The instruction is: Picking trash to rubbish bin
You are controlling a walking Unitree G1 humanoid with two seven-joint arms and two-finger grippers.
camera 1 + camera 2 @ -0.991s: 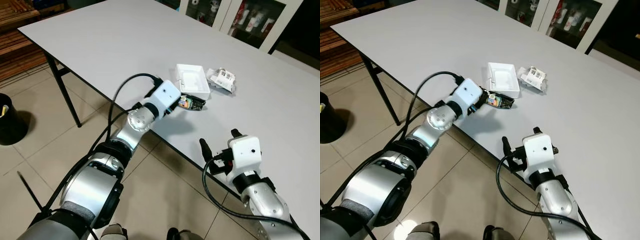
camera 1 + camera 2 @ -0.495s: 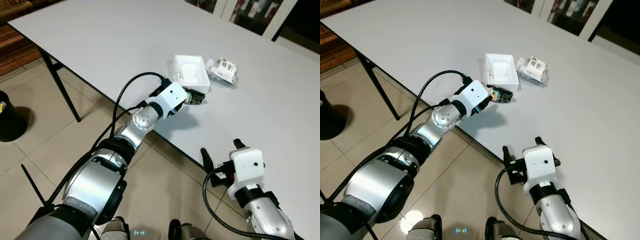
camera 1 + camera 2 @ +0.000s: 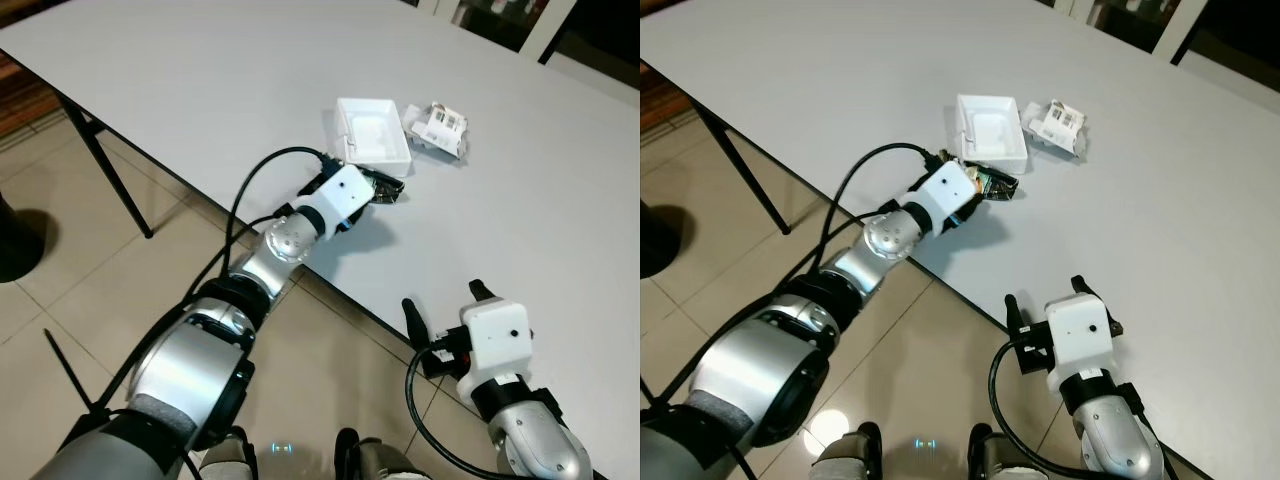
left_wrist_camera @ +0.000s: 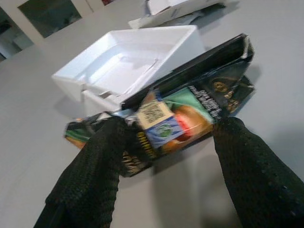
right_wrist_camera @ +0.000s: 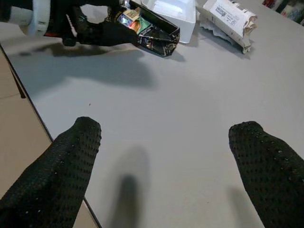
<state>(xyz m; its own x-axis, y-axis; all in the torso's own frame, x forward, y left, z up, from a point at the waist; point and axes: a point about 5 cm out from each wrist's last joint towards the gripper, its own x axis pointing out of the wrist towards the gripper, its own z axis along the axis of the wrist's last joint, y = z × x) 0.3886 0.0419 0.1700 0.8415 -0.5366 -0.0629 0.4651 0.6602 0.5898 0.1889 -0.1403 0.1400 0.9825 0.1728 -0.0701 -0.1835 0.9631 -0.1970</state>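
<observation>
Bin: a dark round bin stands on the tiled floor at the far left, well apart from the surface.
Left pincer: reached over the near edge of the grey surface, its black fingers apart on either side of a dark food wrapper, one finger touching the wrapper's end; not clamped.
Wrapper: crumpled, dark with a colourful printed label, lying on the surface and touching the near side of the white tray.
Tray: an open white foam tray, just beyond the wrapper.
Crumpled packet: white paper with black print, just beside the tray on its right.
Right pincer: low at the near edge of the surface, fingers wide apart, holding nothing, well apart from the trash.
</observation>
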